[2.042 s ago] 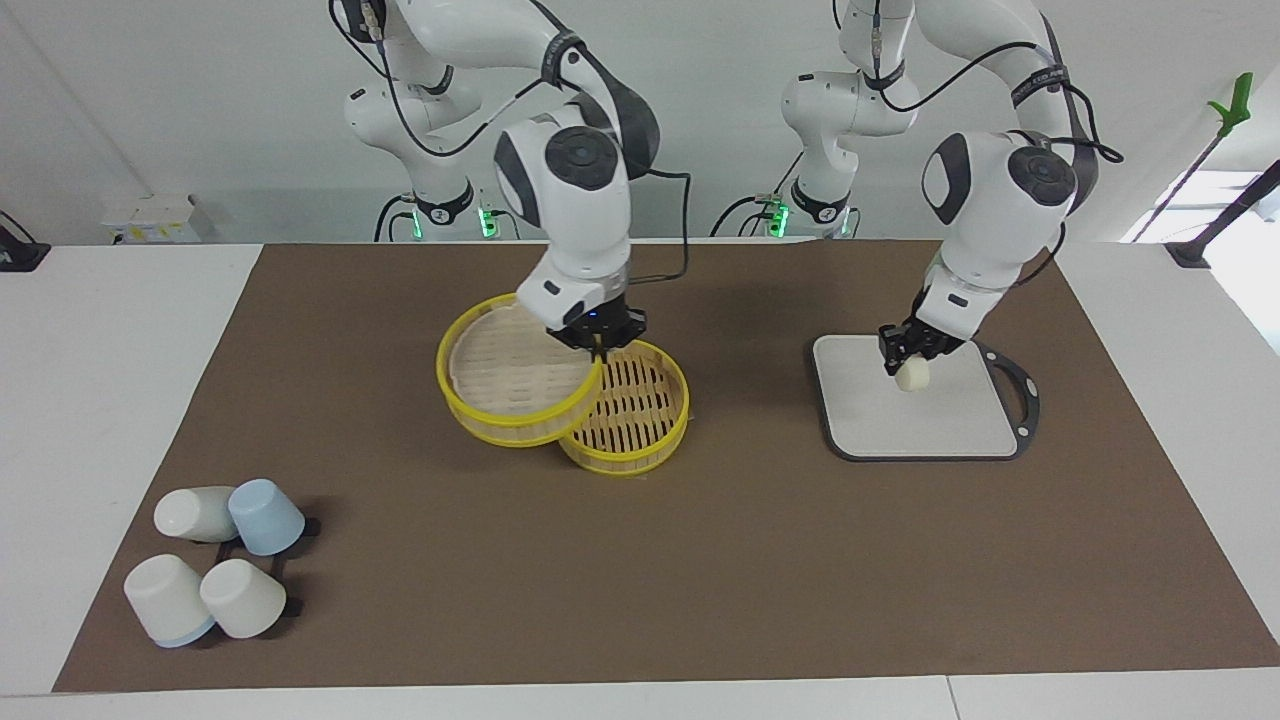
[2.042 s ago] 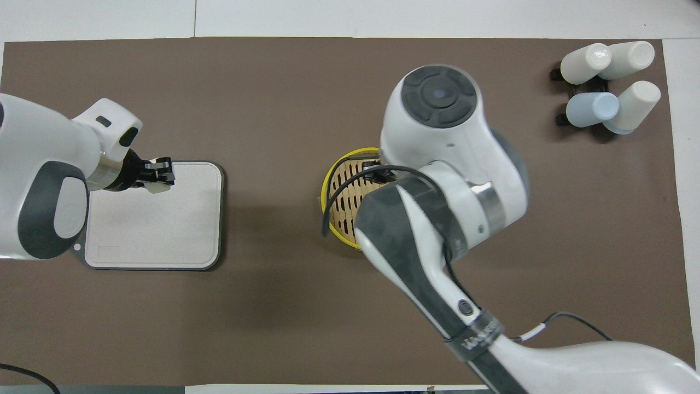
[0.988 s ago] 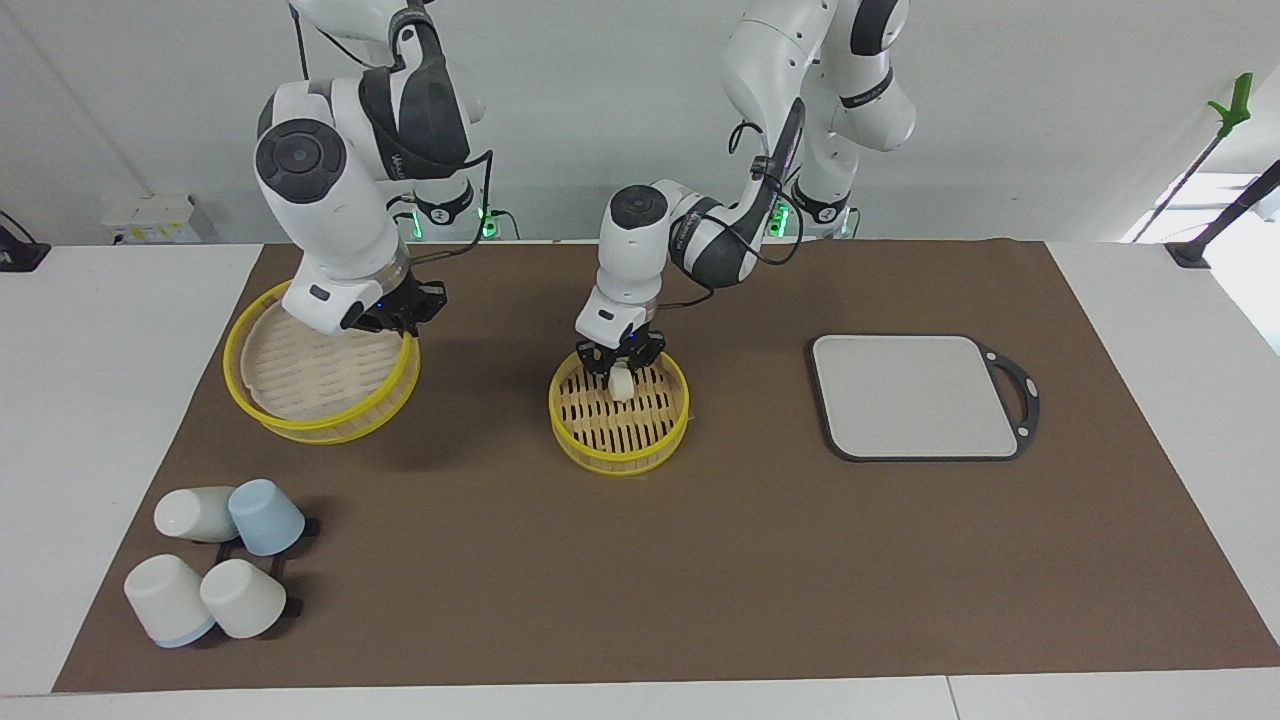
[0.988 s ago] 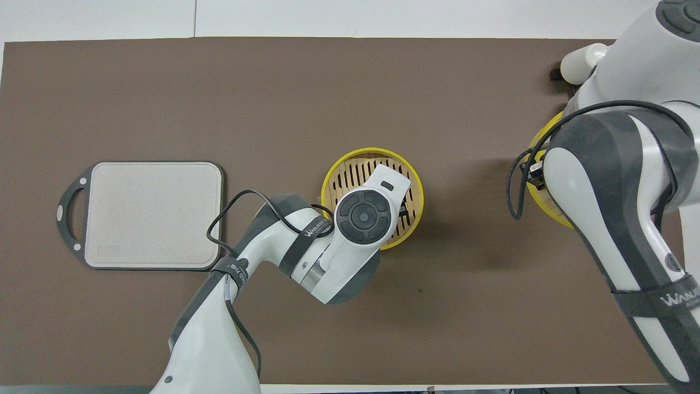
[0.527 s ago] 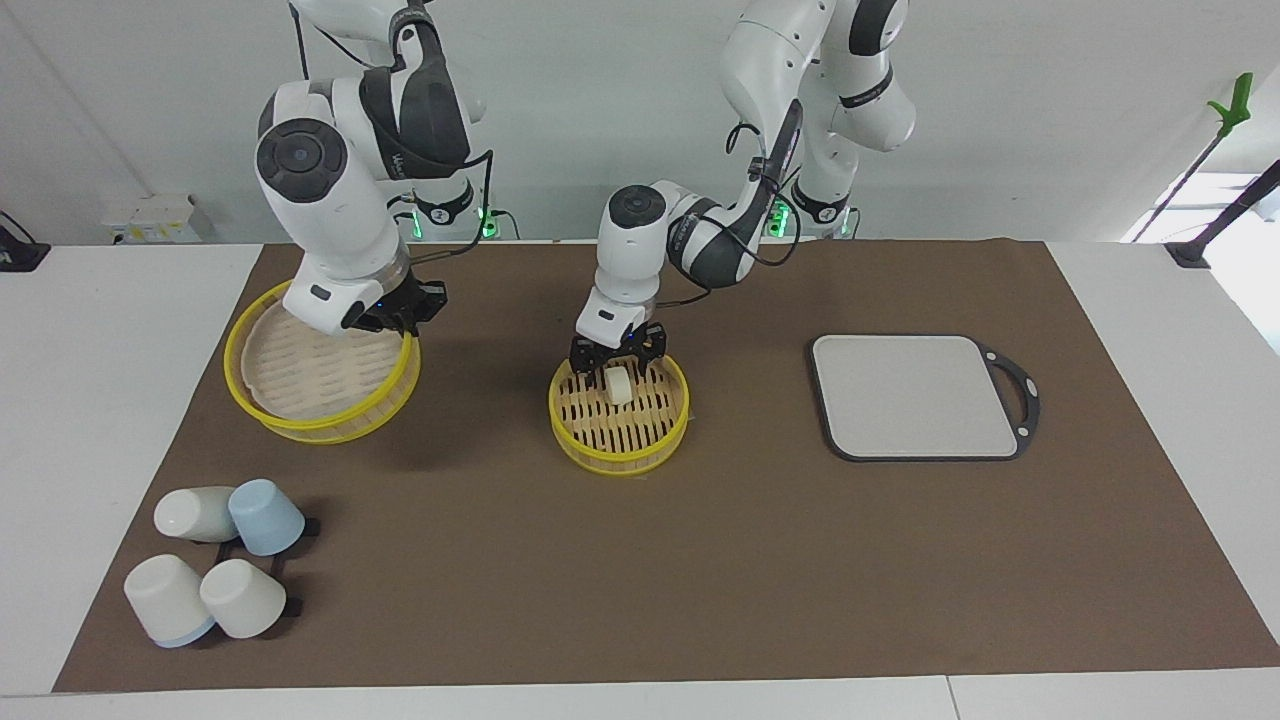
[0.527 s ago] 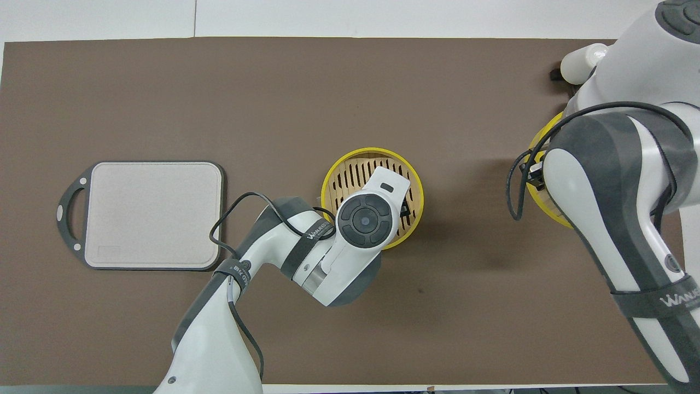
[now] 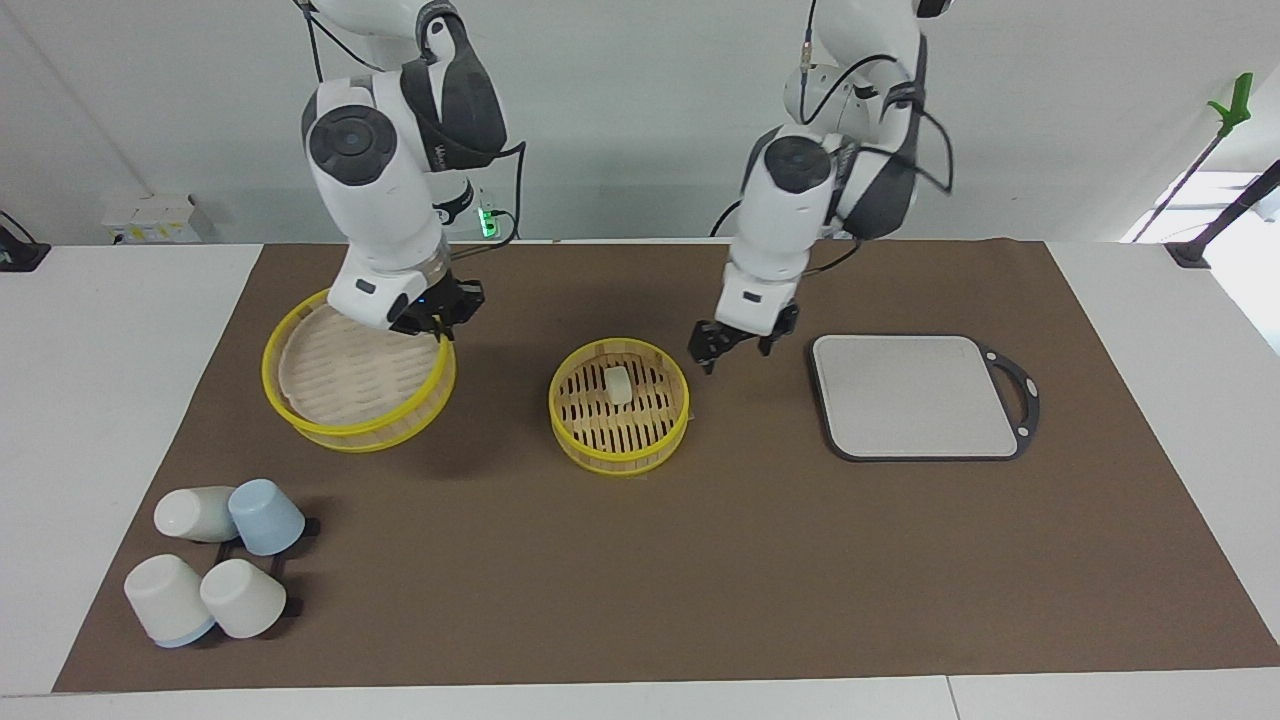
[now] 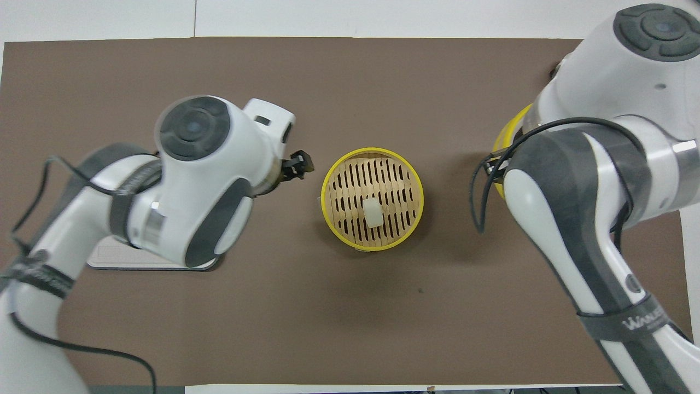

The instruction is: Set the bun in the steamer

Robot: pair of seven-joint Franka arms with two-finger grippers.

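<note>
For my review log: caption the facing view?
Bun lies in steamer; left gripper empty, right gripper holds lid.

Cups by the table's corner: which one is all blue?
The pale blue upturned cup, beside the white cup lying on its side; the other two are white.

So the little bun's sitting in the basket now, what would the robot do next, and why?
Probably bring the lid back over the steamer and lower it on. The bun already lies loose on the slats, the left gripper is open and clear of the basket, over the mat beside the grey board, and the right gripper holds the lid tilted by its rim.
</note>
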